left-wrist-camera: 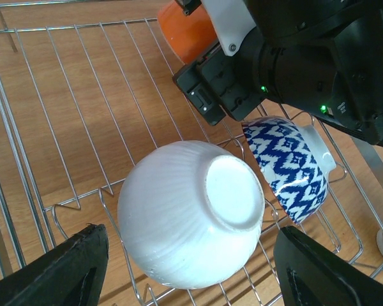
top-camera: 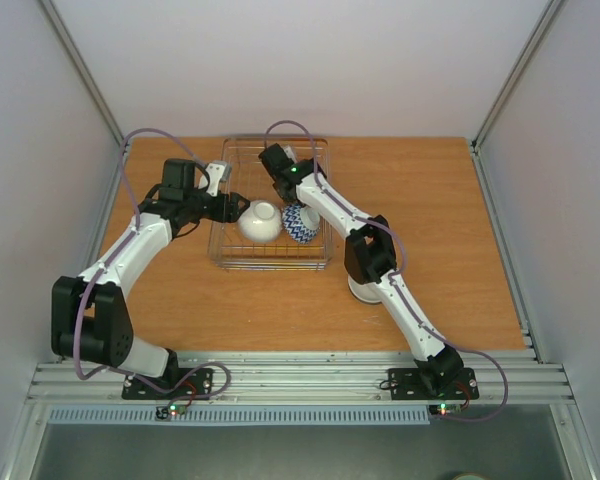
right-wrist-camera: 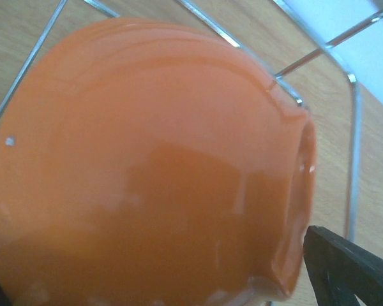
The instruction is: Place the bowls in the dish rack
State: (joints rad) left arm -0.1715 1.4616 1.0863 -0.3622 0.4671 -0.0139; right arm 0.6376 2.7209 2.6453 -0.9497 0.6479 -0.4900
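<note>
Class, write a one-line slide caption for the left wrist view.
Inside the dish rack: white bowl beside blue-white zigzag bowl, orange bowl beyond.

1. The table (top-camera: 450,210) is an orange-brown wooden top, closed in by pale panels on its left, right and far sides.
2. The dish rack (top-camera: 270,264), a silver wire basket, stands on the wood against the far edge, about mid-width.
3. A pale bowl (top-camera: 361,292) sits on the wood near the rack's near right corner, partly hidden under the right arm (top-camera: 410,312).
4. A ribbed metal rail (top-camera: 300,375) runs along the near edge.
</note>
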